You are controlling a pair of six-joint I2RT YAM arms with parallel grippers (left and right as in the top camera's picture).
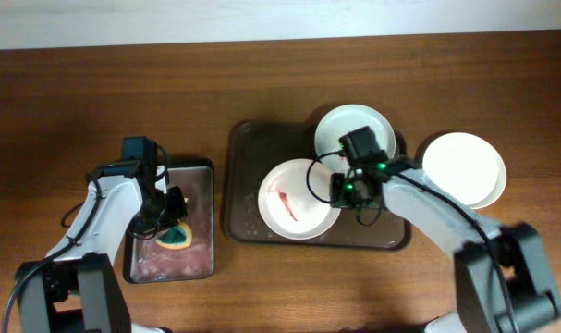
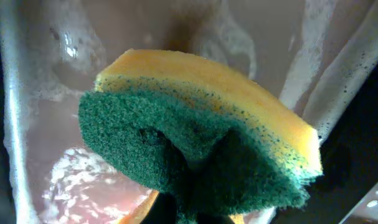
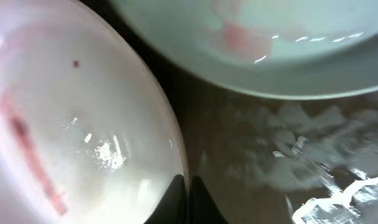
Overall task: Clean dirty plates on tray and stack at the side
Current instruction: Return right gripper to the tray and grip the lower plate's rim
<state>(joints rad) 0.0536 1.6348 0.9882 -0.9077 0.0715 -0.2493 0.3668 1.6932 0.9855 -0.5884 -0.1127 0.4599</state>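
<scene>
The dark brown tray (image 1: 246, 153) holds two white plates. The front plate (image 1: 294, 199) has a red sauce streak. The back plate (image 1: 354, 129) has a faint pink smear. A third plate (image 1: 463, 168) lies on the table to the right of the tray. My right gripper (image 1: 338, 190) is shut on the streaked plate's right rim. In the right wrist view its fingers (image 3: 187, 199) pinch that rim (image 3: 70, 124), with the back plate (image 3: 269, 50) above. My left gripper (image 1: 174, 220) is shut on a yellow and green sponge (image 2: 195, 143) over the silver pan.
The silver-grey pan (image 1: 195, 185) stands left of the tray and holds pinkish soapy water (image 2: 58, 168). The tray floor (image 3: 288, 162) is wet with suds. Bare wooden table lies behind and between the tray and the pan.
</scene>
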